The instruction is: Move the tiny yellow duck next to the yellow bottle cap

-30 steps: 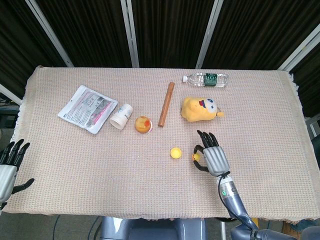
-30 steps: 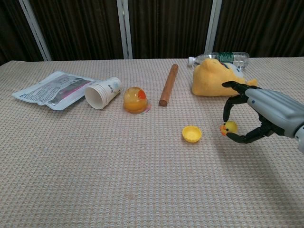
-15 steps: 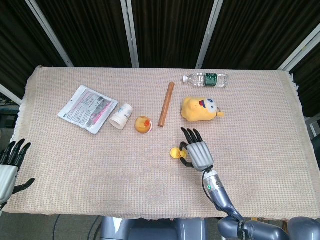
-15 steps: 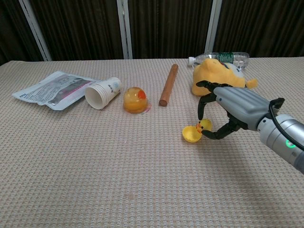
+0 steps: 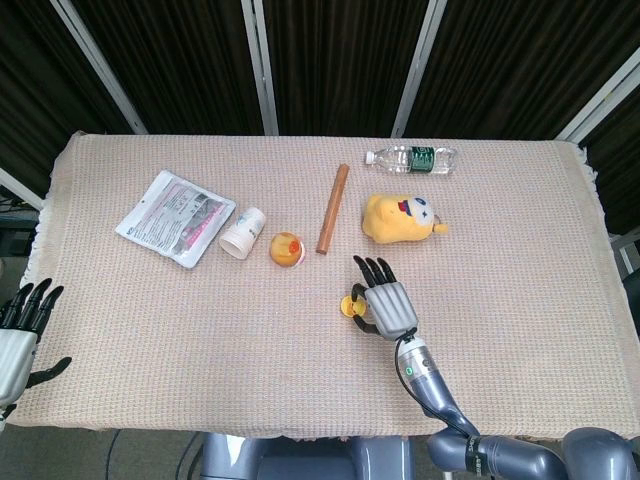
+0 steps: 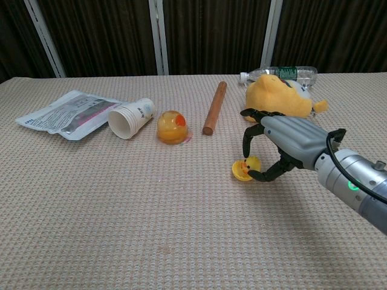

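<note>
Duck: tiny yellow duck [image 6: 247, 164] pinched between thumb and a fingertip of the right hand [image 6: 284, 145], low over the yellow bottle cap [image 6: 240, 172]; from the chest view it overlaps the cap's right edge (touching it or just above, cannot tell).
Cap: lies open side up on the counter [image 6: 151, 229], near the middle, in front of the wooden stick [image 6: 214, 108].
Right hand: clamped on the duck, other fingers arched over it; palm comes in from the robot's right, so the duck arrives on the cap's right side. In the head view the hand [image 5: 388, 304] covers part of the duck and of the cap [image 5: 349, 306].
Why held so: a light fingertip pinch suits so small a toy and should let it be set down without nudging the cap.
Judgement: carry almost done; duck probably needs placing in the cap, then release.
Risk: cap is light; a brushing finger could slide it.
Left hand: [image 5: 18, 335] at the near left counter edge, fingers apart, holding nothing.
Surroundings: orange-centred jelly cup [image 6: 171, 127], paper cup [image 6: 130, 118] on its side, foil packet [image 6: 66, 113], yellow plush toy [image 6: 279, 96], water bottle [image 6: 284, 72], all well clear of the cap.
</note>
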Available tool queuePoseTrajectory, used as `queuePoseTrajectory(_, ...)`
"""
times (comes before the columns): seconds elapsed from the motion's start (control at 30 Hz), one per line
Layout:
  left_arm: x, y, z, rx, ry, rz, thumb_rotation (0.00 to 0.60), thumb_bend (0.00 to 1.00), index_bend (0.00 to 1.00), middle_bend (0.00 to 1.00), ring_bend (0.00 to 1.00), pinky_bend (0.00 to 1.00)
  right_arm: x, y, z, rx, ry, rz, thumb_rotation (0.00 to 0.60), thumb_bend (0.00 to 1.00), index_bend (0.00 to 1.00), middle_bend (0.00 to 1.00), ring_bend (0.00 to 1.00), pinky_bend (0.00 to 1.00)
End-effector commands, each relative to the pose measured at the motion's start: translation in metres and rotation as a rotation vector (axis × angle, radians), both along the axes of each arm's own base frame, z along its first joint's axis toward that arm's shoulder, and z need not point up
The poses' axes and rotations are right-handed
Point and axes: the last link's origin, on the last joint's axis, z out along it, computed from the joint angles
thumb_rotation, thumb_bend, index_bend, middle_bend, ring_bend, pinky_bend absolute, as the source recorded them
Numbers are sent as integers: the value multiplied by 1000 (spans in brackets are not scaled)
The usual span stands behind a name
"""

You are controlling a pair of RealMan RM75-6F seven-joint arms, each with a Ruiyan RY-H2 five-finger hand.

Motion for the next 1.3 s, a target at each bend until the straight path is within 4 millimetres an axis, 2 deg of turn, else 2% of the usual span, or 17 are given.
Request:
queuePoseTrajectory(0.03,0,0,0,-1,0,1,600,0,0,0,0,172,1,0,-1,2,4,0,600,272,496,0,0,0)
queuePoseTrajectory(0.83,0,2,-1,-7,2,2,600,0,0,0,0,172,2,-8,-13,19,10,-5,600,255,482,0,0,0)
queuePoseTrajectory(0.97,1,1,-1,-7,3,1,600,0,0,0,0,172,2,-8,-11,21,10,4,600,151,441,0,0,0)
queuePoseTrajectory(1.1,0,2,-1,-7,1,2,600,0,0,0,0,172,2,-6,-10,25,21,16,600,90,384,0,0,0)
queuePoseTrajectory(1.3,0,2,-1,-8,-1,-1,600,0,0,0,0,172,0,-5,-6,40,46,13,600,0,213,0,0,0)
